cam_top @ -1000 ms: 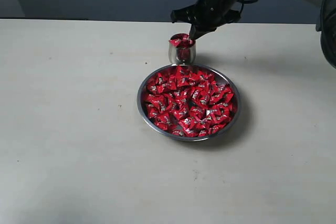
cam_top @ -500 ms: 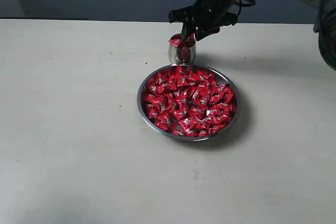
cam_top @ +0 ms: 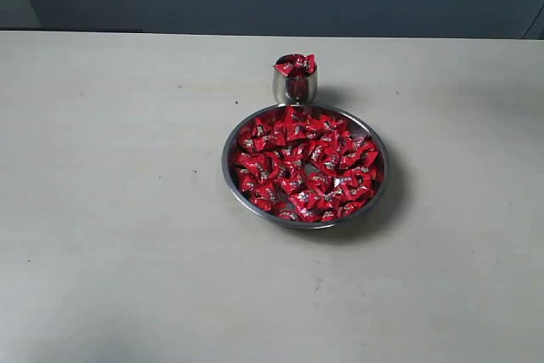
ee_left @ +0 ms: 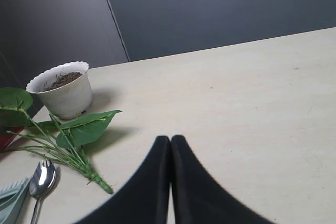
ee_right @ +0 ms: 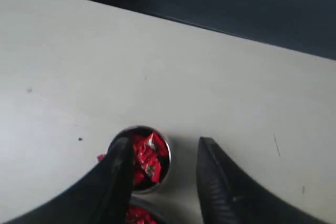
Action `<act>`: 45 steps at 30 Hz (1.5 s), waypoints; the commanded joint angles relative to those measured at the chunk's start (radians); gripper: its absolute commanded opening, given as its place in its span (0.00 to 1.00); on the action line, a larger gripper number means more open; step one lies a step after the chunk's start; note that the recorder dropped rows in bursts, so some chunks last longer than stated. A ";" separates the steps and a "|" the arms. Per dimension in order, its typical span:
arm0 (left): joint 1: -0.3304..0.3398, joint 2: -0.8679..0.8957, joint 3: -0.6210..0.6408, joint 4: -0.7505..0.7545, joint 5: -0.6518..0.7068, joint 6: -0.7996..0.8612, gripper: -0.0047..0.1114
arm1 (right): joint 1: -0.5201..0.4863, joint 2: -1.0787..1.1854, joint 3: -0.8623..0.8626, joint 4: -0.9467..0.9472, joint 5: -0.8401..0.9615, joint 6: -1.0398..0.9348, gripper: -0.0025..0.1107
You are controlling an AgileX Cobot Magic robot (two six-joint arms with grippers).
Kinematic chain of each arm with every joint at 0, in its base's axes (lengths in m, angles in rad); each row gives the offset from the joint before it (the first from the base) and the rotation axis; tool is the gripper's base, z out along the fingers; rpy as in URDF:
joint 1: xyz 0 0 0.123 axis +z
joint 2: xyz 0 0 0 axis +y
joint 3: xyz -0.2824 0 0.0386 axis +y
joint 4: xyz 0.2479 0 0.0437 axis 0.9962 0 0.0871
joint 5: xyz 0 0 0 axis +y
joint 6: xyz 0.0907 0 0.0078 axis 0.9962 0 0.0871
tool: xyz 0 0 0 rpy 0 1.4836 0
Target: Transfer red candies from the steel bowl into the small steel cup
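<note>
**Drop made at the cup, right arm pulled up clear**

- Bench: pale and bare around the work. Bowl and cup sit mid-bench, undisturbed over the last second.
- Steel bowl: in front of the cup, the two rims all but touching. It looks about as full as it was.
- Right fingers: a second ago they were pinched shut at the cup mouth. Then they parted, and now they have risen until only their tips show at the top edge of the exterior view. They stand well apart with nothing between them. The wrist view looks straight down on the cup.
- Left fingers: pressed together, holding nothing, parked off to the side near a plant pot and a spoon.
- Small steel cup: upright, filled past its rim.
- Red candies: most lie in the bowl. A small heap crowns the cup, so I judge the last piece stayed put. One red scrap shows at the cup's outer edge in the wrist view; I cannot tell whether it is hanging over or has fallen.

My read: this delivery is done and the next move is up and away. The cup looks near capacity, so another piece may slide off
</note>
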 commanded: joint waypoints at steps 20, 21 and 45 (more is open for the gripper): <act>-0.003 -0.004 0.001 0.005 -0.011 -0.004 0.04 | -0.009 -0.464 0.011 -0.152 0.320 0.000 0.02; -0.003 -0.004 0.001 0.005 -0.011 -0.004 0.04 | -0.009 -0.501 0.025 -0.152 0.320 0.000 0.02; -0.003 -0.004 0.001 0.005 -0.011 -0.004 0.04 | -0.009 -1.540 0.809 -0.030 0.123 -0.005 0.02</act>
